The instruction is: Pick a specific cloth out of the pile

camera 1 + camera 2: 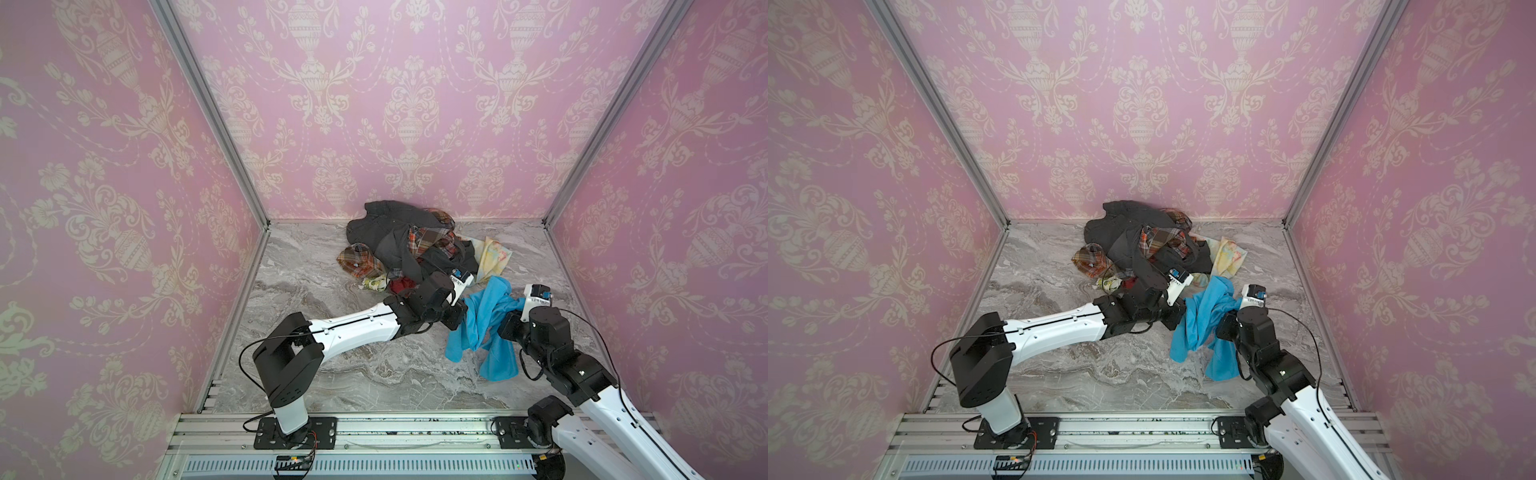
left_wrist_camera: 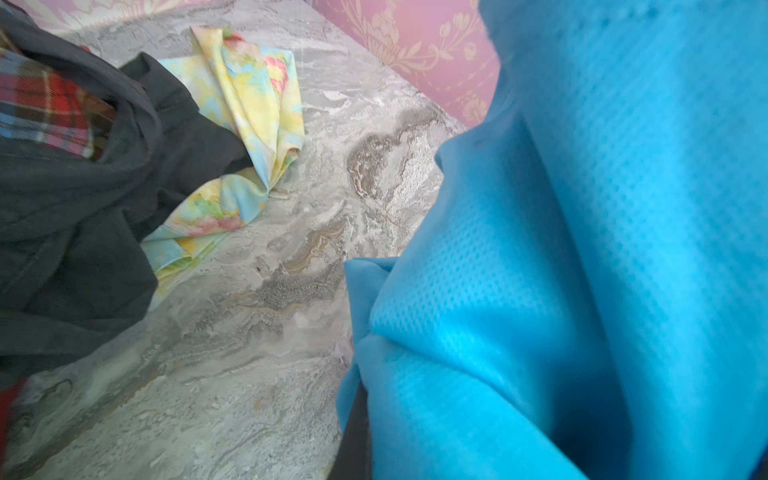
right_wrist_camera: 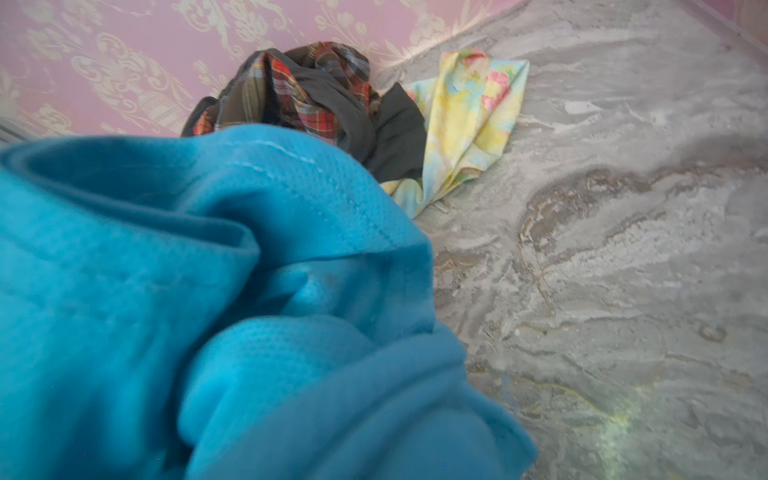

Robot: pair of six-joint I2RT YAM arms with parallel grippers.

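The left arm reaches low and forward, its left gripper [image 1: 457,313] clamped on the cloth [image 1: 478,322]. The right arm bends steeply, its right gripper [image 1: 510,323] pinching the cloth too.

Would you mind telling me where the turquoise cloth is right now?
In both top views the cloth hangs right of centre, bunched between the left gripper and the right gripper, on the near side of the pile.
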